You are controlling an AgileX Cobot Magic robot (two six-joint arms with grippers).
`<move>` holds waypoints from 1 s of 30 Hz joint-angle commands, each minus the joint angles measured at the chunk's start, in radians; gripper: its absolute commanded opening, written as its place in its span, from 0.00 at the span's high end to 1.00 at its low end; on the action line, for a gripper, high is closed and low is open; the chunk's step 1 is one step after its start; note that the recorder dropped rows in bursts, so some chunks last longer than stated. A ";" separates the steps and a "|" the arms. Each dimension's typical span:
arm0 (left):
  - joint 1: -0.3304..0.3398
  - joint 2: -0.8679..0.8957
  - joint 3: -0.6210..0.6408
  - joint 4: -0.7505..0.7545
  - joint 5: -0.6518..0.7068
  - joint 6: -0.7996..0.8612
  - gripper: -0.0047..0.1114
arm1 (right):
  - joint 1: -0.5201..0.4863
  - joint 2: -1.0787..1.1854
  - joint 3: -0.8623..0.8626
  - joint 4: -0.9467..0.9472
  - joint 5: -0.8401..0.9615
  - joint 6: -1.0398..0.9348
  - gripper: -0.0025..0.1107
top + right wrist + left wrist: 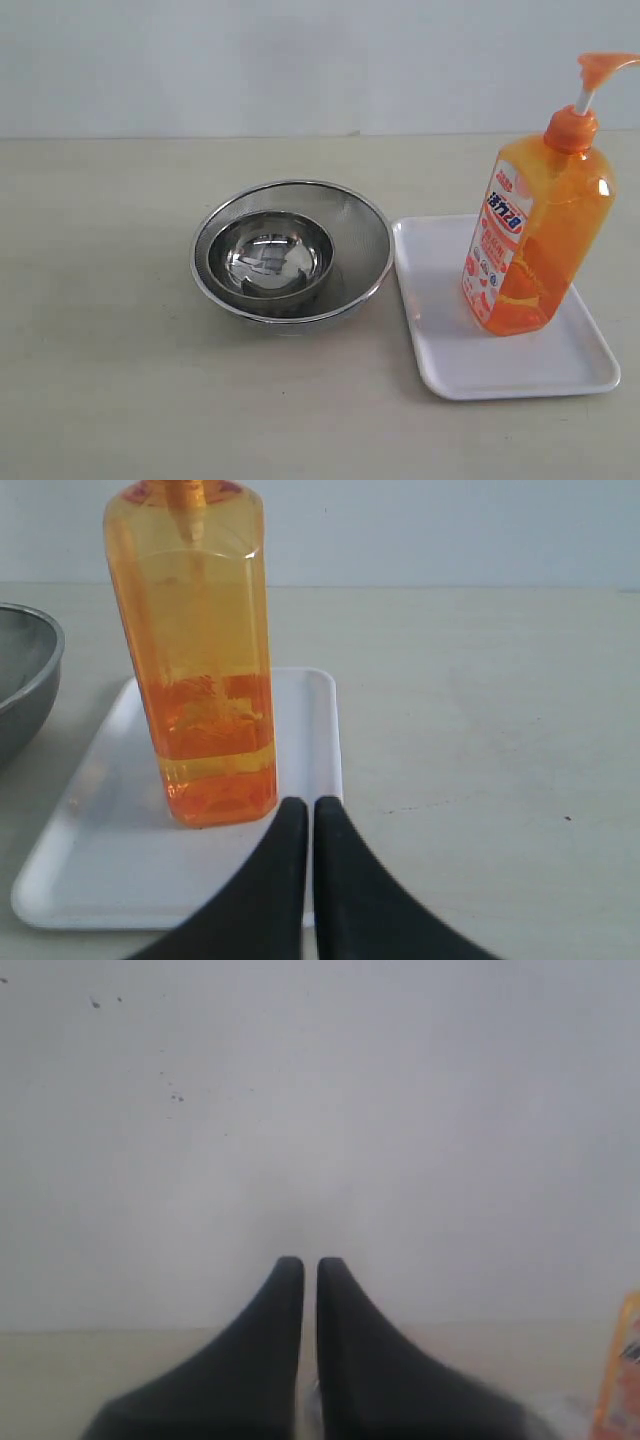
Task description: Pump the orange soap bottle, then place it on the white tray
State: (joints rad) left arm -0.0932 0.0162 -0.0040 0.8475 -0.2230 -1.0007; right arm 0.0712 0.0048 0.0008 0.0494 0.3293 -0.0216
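Soap bottle (535, 240) is on the tray (450, 350), right side of the exterior frame. It stands upright on its base and free, toward the tray's back half. The pump head (603, 66) is in the upper right corner with the spout pointing right and clipped by the frame edge. The label (497, 232) faces front-left. The right wrist view shows the darker orange liquid in the bottle's lower part.

The tray's front and left strips are bare. It lies flat on the table (100, 380).

A small steel bowl (270, 262) is nested in a mesh strainer (352, 228) at frame centre. The strainer rim is just beside the tray's left edge; can't tell if they touch.

Left gripper (303, 1265): fingers pressed together, nothing between them, aimed at a blank wall (320, 1110). A sliver of the bottle shows at the edge of its view.

Right gripper (302, 805): fingers together, empty, aimed at the bottle and tray. The strainer rim shows at the side of that view.
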 commanded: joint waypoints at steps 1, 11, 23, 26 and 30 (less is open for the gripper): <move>0.003 -0.004 0.004 0.047 0.136 0.153 0.92 | -0.003 -0.005 -0.001 -0.006 -0.003 0.000 0.98; 0.003 -0.004 0.004 -0.445 0.504 0.667 0.92 | -0.003 -0.005 -0.001 -0.006 -0.003 0.000 0.98; 0.003 -0.004 0.004 -0.757 0.515 0.949 0.92 | -0.003 -0.005 -0.001 -0.006 -0.003 0.000 0.98; 0.003 -0.004 0.004 -0.847 0.515 0.981 0.92 | -0.003 -0.005 -0.001 -0.006 -0.003 0.000 0.98; 0.003 -0.004 0.004 -0.889 0.515 1.001 0.92 | -0.003 -0.005 -0.001 -0.006 -0.003 0.000 0.98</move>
State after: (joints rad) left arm -0.0917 0.0162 -0.0040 0.0000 0.2891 -0.0167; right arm 0.0712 0.0048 0.0008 0.0494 0.3293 -0.0216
